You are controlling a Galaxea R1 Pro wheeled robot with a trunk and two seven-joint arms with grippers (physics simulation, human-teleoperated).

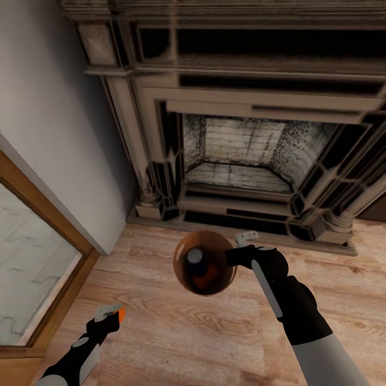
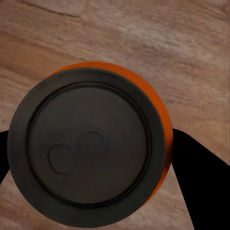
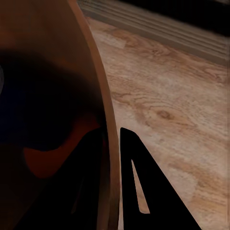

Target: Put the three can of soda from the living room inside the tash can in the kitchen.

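Soda cans are split between your two arms and the bin: your left gripper [image 1: 110,312] holds an orange can [image 1: 121,313] low at the left of the head view, above the wood floor [image 1: 161,332], and the left wrist view shows that can's dark round end [image 2: 88,148] close up, with the orange body peeking past its rim and a black finger [image 2: 201,182] against its side. Your right gripper [image 1: 239,247] is closed on the rim of the trash can [image 1: 179,262]; in the right wrist view one dark finger [image 3: 143,191] sits outside the thin wall [image 3: 108,143] and the other lies inside it, so the wall is pinched between them. Inside the glossy orange-brown bin you can see a dark blue can [image 1: 194,257] with its silvery top facing up and, just beside it, a second orange can [image 1: 206,274] lying lower in the bin. The bin sits in front of the ornate fireplace [image 1: 241,155], near its hearth step. To your left a wood-framed glass panel [image 1: 32,268] meets the grey wall [image 1: 48,107]. You cannot tell whether the bin rests on the floor or is lifted off it.
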